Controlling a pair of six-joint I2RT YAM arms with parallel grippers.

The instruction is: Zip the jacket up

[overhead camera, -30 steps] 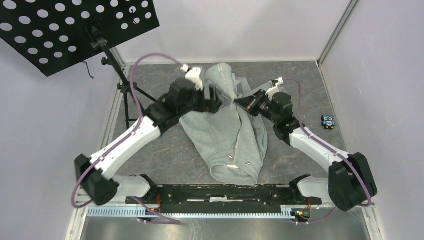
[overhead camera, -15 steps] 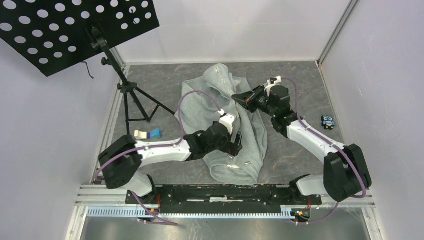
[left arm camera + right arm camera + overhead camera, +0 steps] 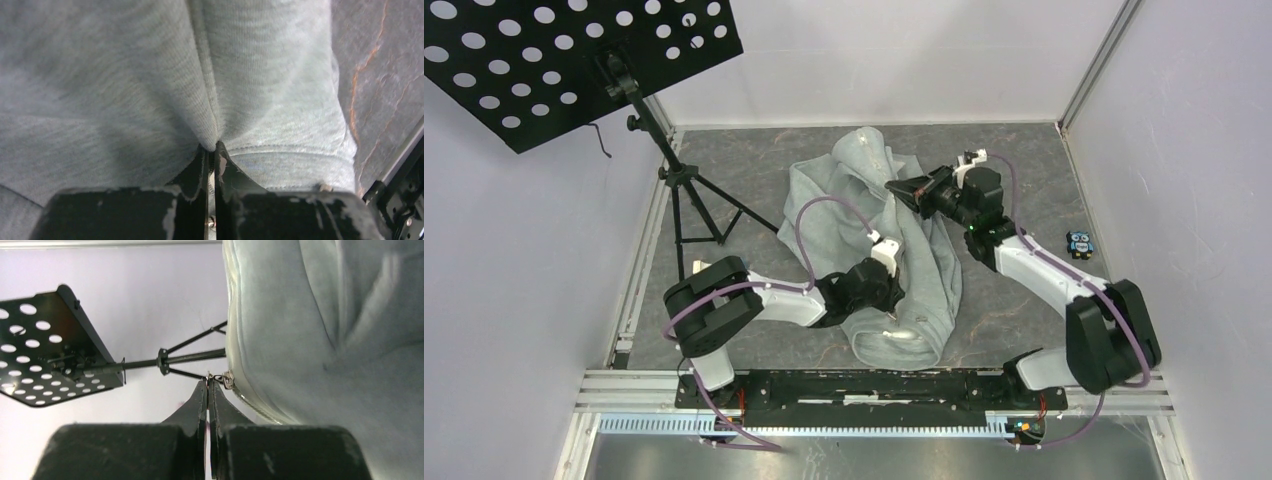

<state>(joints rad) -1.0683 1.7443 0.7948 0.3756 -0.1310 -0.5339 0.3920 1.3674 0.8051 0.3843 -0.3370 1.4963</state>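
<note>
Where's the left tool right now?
Top view, just right of centre: the left tool is shut on the jacket near its bottom hem, lower in frame than the right tool up by the collar.

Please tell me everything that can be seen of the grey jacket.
The jacket is light grey and looks like a soft fleece-like knit. It lies crumpled lengthwise on the dark stone-patterned table, with its collar end far from the arm bases and its stitched hem band near them. The left gripper pinches the cloth at the hem, where the two front halves meet, jaws closed. The right gripper clamps a small metal piece on the pale front edge near the collar, and that edge looks raised.
</note>
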